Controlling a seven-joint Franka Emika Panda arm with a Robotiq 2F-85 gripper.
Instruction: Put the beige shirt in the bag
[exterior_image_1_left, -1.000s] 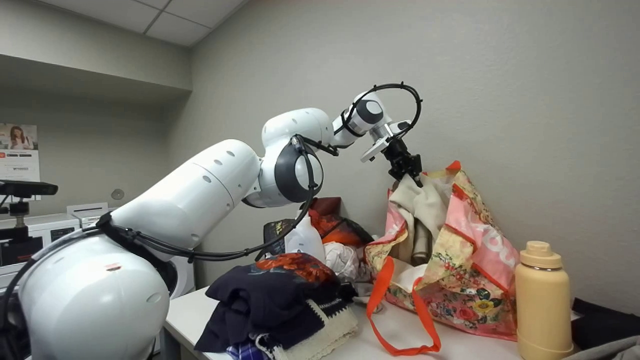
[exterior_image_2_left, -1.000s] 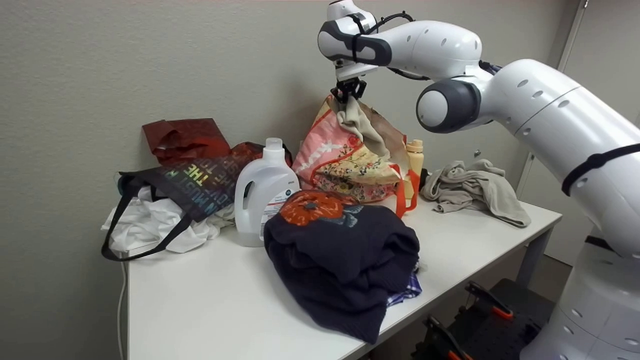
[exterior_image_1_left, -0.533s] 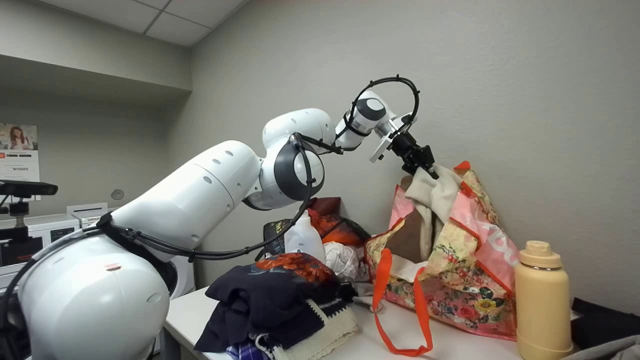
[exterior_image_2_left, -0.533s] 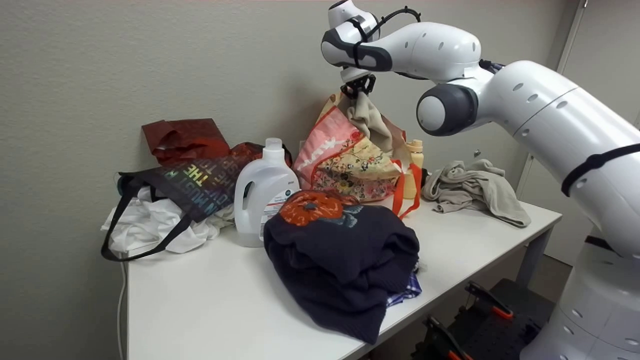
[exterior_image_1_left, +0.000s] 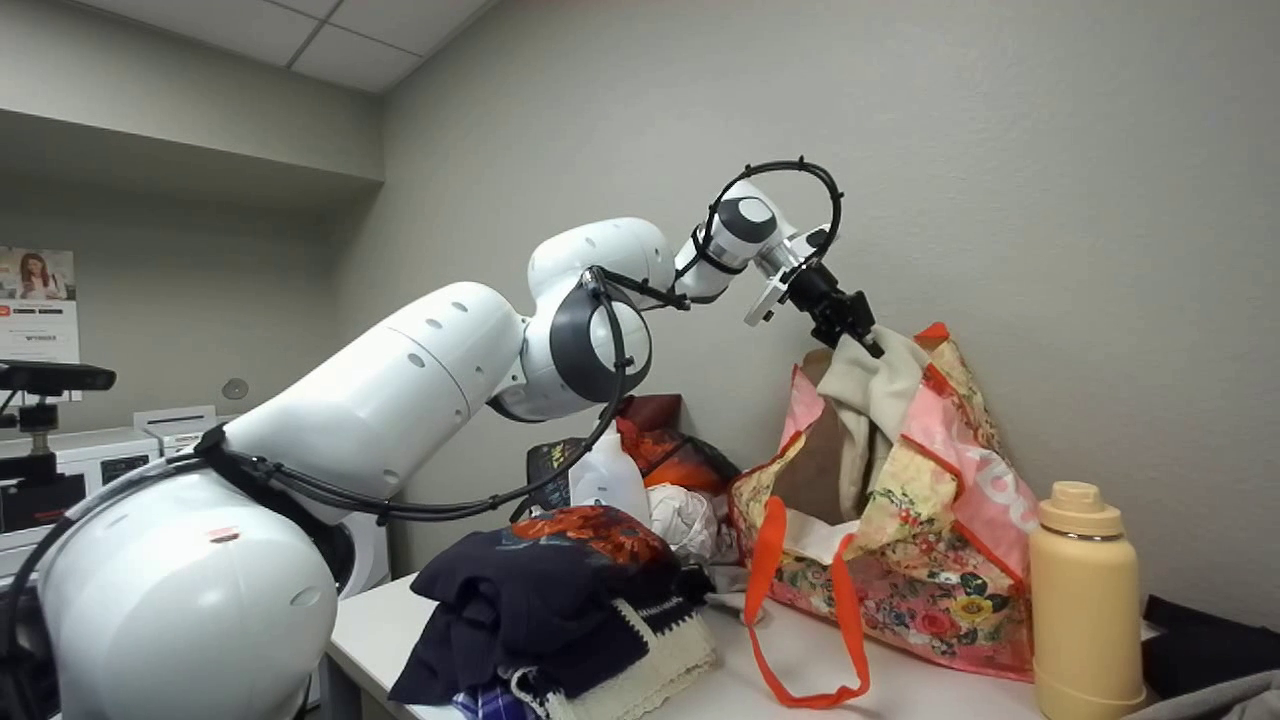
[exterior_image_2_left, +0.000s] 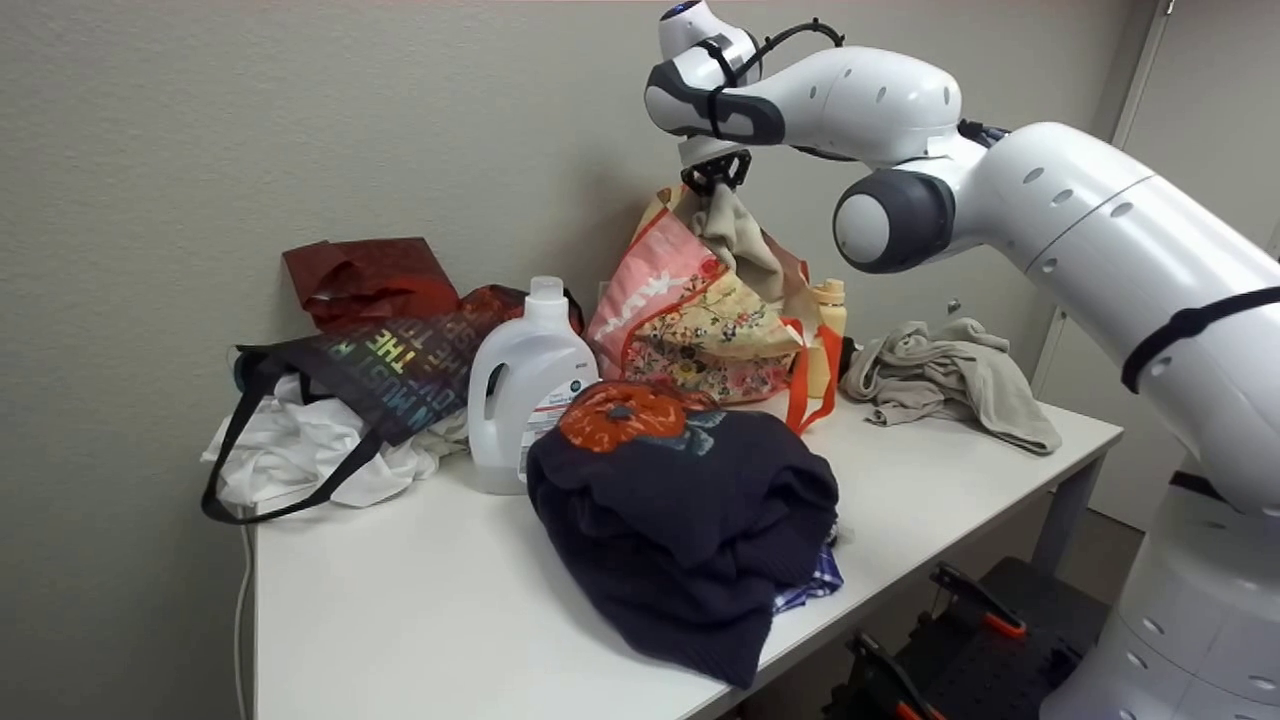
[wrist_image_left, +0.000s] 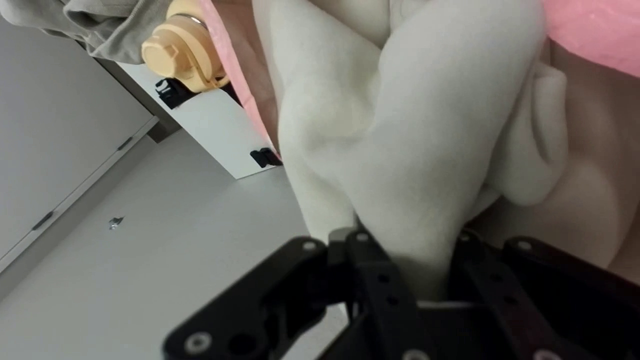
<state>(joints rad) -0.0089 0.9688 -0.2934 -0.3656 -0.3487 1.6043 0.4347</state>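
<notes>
One table (exterior_image_2_left: 420, 620) bears the bag (exterior_image_1_left: 920, 500) at its far side, mouth spread — room for the shirt (exterior_image_1_left: 885, 395), hanging partly inside; the gripper (wrist_image_left: 411, 242), closed on the shirt's top fold, probably holds high so the rest drops first.

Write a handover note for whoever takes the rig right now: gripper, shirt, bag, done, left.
Gripper: shut on the beige shirt, at the top of the bag.
Shirt: pinched at its upper end; lower folds hang in the bag's open mouth. Whether they touch the bottom is hidden.
Bag: on the table, open, bottle beside it.
Done: shirt gripped and partly in.
Left: probably lower the upper end below the rim, release, back out.
</notes>
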